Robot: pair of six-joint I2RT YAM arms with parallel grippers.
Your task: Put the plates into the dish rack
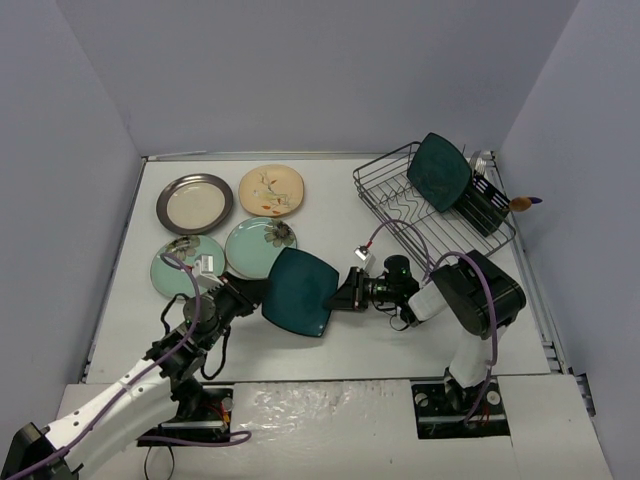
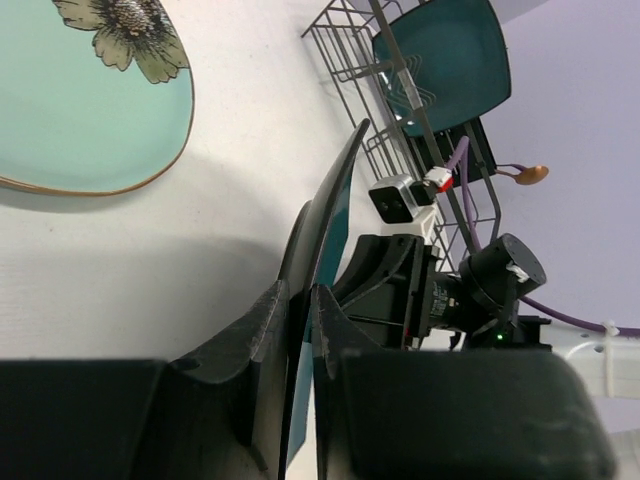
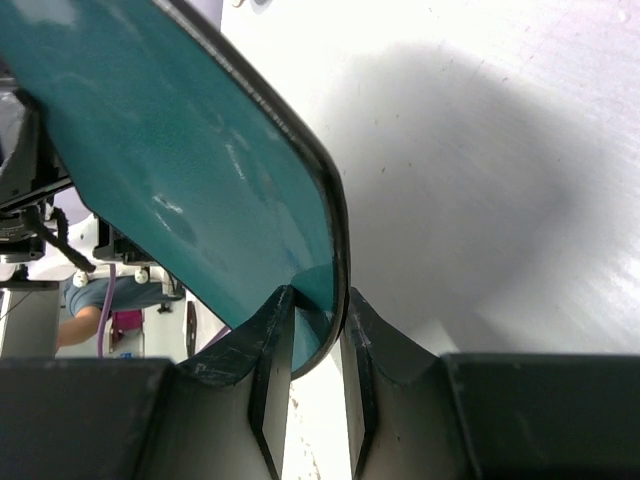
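Right, left fingers (image 2: pixel 262 345) and right fingers (image 3: pixel 258 385) both clamp the plate (image 1: pixel 300 290) at opposite rims; I'd confirm the right hold before freeing the left.

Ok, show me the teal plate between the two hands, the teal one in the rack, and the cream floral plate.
held teal plate (image 1: pixel 300 292): top view, centre of its face.
racked teal plate (image 1: pixel 438 170): top view, middle of its face.
cream floral plate (image 1: pixel 271 190): top view, its centre.

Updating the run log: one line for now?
left gripper: holds teal plate | right gripper: clamps opposite edge | dish rack: second plate inside
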